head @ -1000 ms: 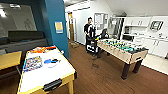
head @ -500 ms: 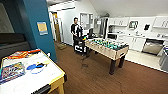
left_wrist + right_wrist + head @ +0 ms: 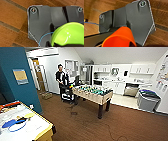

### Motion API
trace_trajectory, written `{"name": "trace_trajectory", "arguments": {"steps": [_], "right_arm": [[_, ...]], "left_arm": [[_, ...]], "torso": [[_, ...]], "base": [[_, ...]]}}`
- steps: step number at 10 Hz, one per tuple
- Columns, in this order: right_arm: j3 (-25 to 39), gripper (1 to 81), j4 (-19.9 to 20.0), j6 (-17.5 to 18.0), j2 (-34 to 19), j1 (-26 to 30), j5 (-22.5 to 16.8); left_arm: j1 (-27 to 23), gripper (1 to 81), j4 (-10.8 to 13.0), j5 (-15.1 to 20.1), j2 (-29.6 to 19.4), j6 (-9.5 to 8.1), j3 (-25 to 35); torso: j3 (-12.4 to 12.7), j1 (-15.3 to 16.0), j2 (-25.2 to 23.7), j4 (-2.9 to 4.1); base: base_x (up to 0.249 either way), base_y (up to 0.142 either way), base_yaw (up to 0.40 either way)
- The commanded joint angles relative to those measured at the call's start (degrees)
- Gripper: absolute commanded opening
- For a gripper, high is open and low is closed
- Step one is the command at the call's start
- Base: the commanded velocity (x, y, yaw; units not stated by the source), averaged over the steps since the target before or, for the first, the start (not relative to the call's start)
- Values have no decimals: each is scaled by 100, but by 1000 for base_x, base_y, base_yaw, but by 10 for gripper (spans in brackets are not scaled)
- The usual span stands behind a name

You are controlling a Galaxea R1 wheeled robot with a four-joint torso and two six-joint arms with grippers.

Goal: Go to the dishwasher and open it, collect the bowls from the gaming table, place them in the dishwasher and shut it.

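A bright green bowl [image 3: 67, 33] looms close in the left wrist view, above the wooden floor, with my left gripper [image 3: 58, 44] shut on its rim. In the right wrist view my right gripper [image 3: 132, 44] is shut on an orange cup [image 3: 120, 37]. The gaming table [image 3: 37, 127], white-topped with a colourful board game, lies at the near left of the head view, with flat blue shapes [image 3: 10, 123] on it. The dishwasher [image 3: 131, 91], with its steel front, sits in the far kitchen run; a dark gap shows above that front.
A table-football table [image 3: 93, 94] stands mid-room on the brown floor. A person [image 3: 60, 79] stands behind it beside a dark rig. A grey bin [image 3: 147, 100] stands at the right, a teal wall [image 3: 17, 84] at the left. A cable [image 3: 107, 128] trails across the floor.
The camera has swung right: the football table and gaming table have slid left in the picture, and more of the kitchen and the grey bin have come into view.
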Motion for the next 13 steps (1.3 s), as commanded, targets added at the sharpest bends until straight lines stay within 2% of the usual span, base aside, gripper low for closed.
{"name": "trace_trajectory", "arguments": {"steps": [1,13], "right_arm": [[-44,10,-71,-2,-23,230,-344],[-150,10,-80,-10,39,204,-344]], "left_arm": [[-256,10,23,268,-47,34,-25],[-238,10,14,268,-74,25,-25]], "torso": [[0,0,0,0],[0,0,0,0]], "base": [[0,0,-387],[0,0,-359]]}}
